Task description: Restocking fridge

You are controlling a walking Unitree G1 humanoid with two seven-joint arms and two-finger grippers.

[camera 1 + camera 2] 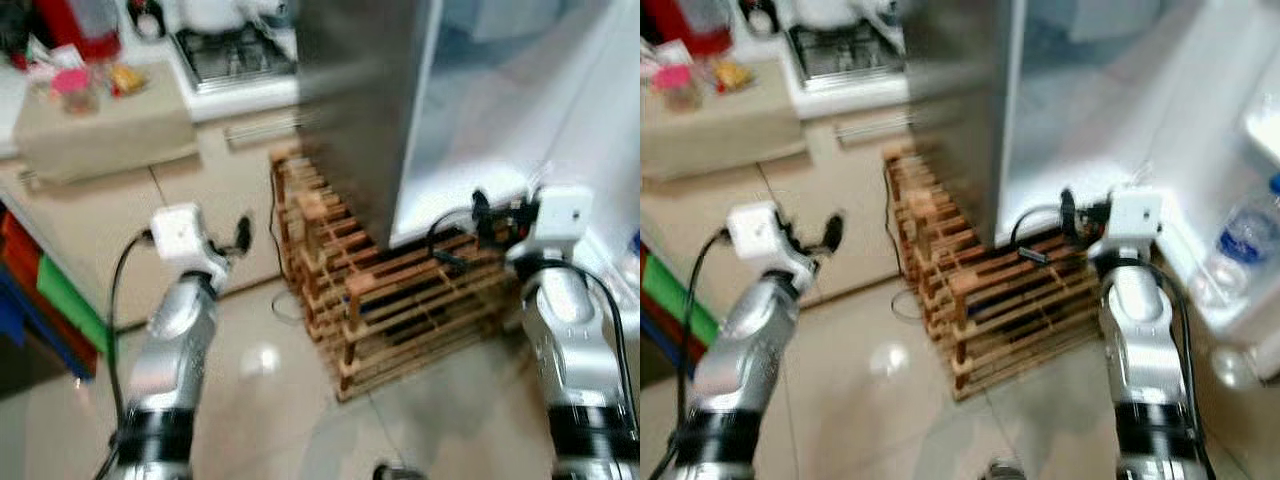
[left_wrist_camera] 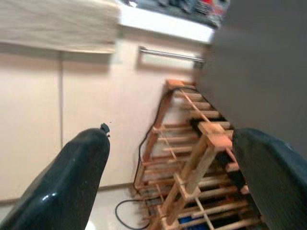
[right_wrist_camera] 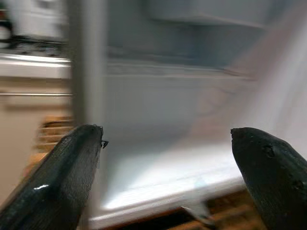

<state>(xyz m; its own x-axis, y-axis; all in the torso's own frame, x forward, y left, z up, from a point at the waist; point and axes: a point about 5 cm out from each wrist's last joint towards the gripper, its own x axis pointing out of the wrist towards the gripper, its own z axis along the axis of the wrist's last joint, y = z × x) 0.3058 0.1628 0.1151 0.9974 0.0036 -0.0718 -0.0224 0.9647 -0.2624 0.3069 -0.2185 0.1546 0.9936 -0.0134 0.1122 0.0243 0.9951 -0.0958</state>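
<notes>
The fridge point(image 1: 360, 100) stands open, its grey side wall towards me and its pale, empty-looking interior point(image 1: 470, 120) to the right. Its white door point(image 1: 1240, 60) swings out at far right, with a clear water bottle point(image 1: 1240, 240) in the door shelf. My right gripper point(image 1: 480, 215) is raised at the fridge's lower front edge, open and holding nothing; the right wrist view looks into the interior point(image 3: 163, 120). My left gripper point(image 1: 235, 240) is raised before the cabinet, left of the fridge, also open and empty.
The fridge rests on a wooden pallet point(image 1: 400, 300) that juts onto the tiled floor, with a black cable point(image 1: 285, 305) looped beside it. Beige cabinets point(image 1: 90, 210), a counter and a stove point(image 1: 230, 50) are at back left. Coloured boards point(image 1: 50, 290) stand far left.
</notes>
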